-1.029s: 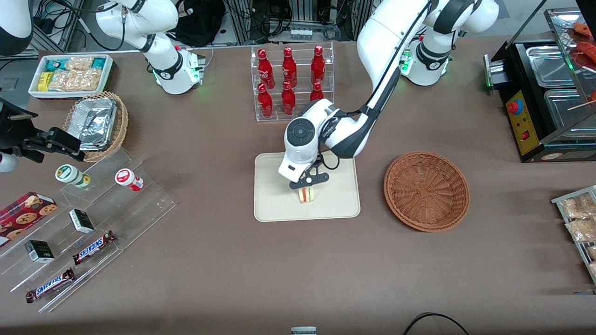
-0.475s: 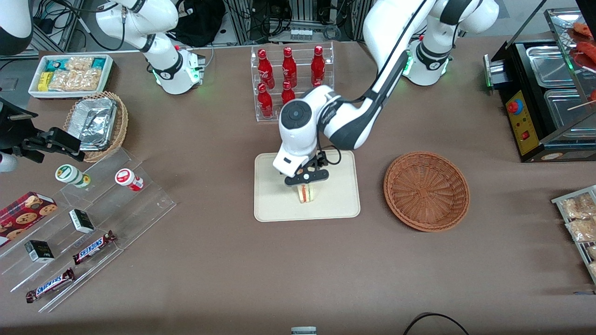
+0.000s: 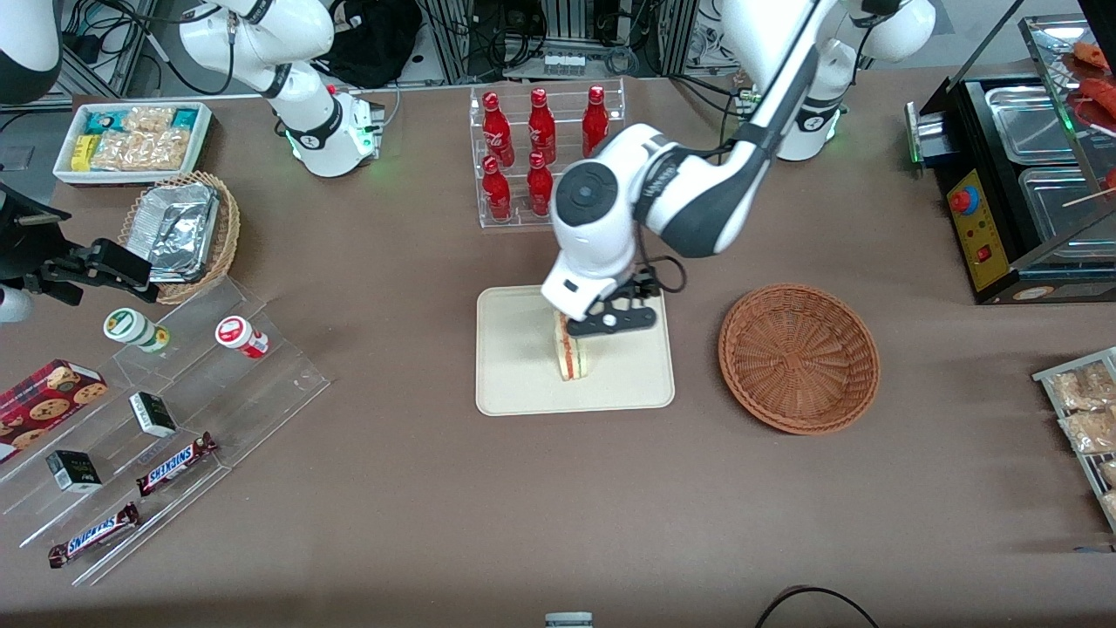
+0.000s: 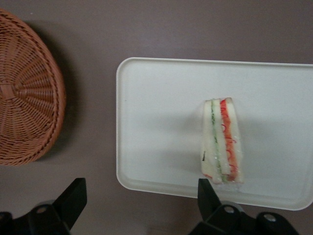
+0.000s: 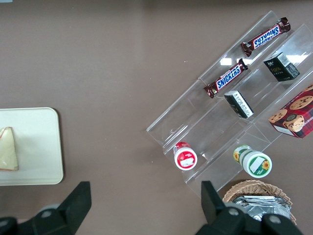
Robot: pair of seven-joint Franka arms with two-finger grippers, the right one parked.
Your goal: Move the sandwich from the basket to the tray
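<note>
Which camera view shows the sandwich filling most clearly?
The left wrist view: the sandwich stands on the tray, its red and green layers fully exposed below the open gripper. In the front view the sandwich is partly hidden under the gripper. The right wrist view shows only a pale corner.

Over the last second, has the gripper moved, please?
Yes: the open gripper has lifted off the sandwich, drifting toward the basket above the tray.
</note>
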